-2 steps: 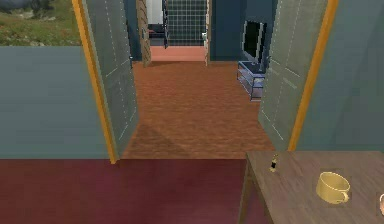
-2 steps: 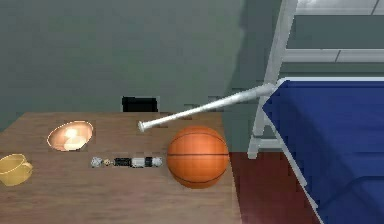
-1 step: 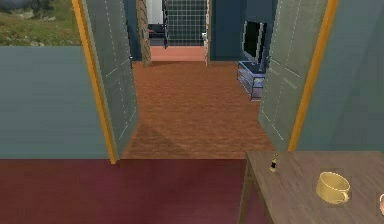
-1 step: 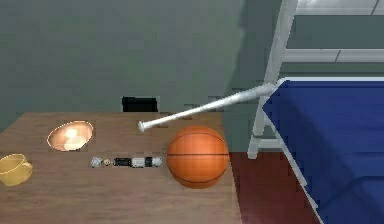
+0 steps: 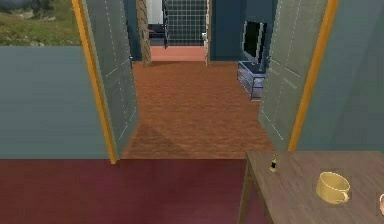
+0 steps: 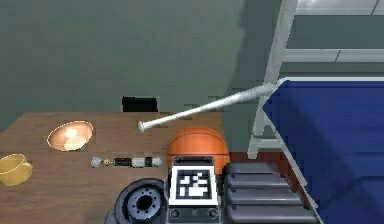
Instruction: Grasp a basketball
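Sitting on the wooden table (image 6: 40, 132) in the arm side view, the basketball (image 6: 197, 142) is an orange ball at the table's right end, near the bottom middle of the picture. Right in front of it is a white marker (image 6: 193, 185) with black marks, and left of that is the dark, round body of the gripper (image 6: 142, 203). The fingers cannot be made out, so how the jaws stand cannot be told, nor whether the gripper holds anything. Right of the marker is a dark ribbed block (image 6: 262, 195).

A pale bat (image 6: 205, 108) slants from the tabletop just behind the ball up toward the white frame of a blue bed (image 6: 345, 130) on the right. Left of the ball lies a thin row of small pieces (image 6: 125, 160), too small to name. Farther left are a shallow orange bowl (image 6: 70, 135) and, at the picture's left edge, a yellow mug (image 6: 14, 168). A small black block (image 6: 140, 103) shows at the table's far edge against the grey-green wall (image 6: 100, 50).

In the forward view the table's corner (image 5: 300, 195) fills the lower right, with the mug (image 5: 333, 186) on it and a small dark thing (image 5: 272, 160) near its far edge. Ahead, a doorway between teal doors (image 5: 110, 70) with orange trim leads onto a brown floor (image 5: 190, 110). Beyond it a TV (image 5: 255, 40) stands on a blue stand (image 5: 250, 76) at the right.
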### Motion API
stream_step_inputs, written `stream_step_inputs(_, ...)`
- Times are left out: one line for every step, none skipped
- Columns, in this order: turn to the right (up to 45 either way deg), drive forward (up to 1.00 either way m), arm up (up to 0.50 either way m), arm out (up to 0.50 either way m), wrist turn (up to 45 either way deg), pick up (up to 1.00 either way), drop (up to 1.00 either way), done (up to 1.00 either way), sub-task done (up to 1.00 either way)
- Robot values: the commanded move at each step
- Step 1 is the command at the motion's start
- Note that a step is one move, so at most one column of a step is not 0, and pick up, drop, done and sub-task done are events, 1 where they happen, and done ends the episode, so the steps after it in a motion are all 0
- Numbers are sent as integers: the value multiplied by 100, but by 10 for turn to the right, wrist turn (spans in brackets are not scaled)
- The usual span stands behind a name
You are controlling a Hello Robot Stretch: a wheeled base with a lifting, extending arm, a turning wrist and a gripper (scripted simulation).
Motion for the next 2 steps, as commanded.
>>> stream_step_inputs(0,0,0,14,0,0,0,0,0)
stream_step_inputs(0,0,0,0,450,0,0,0,0)
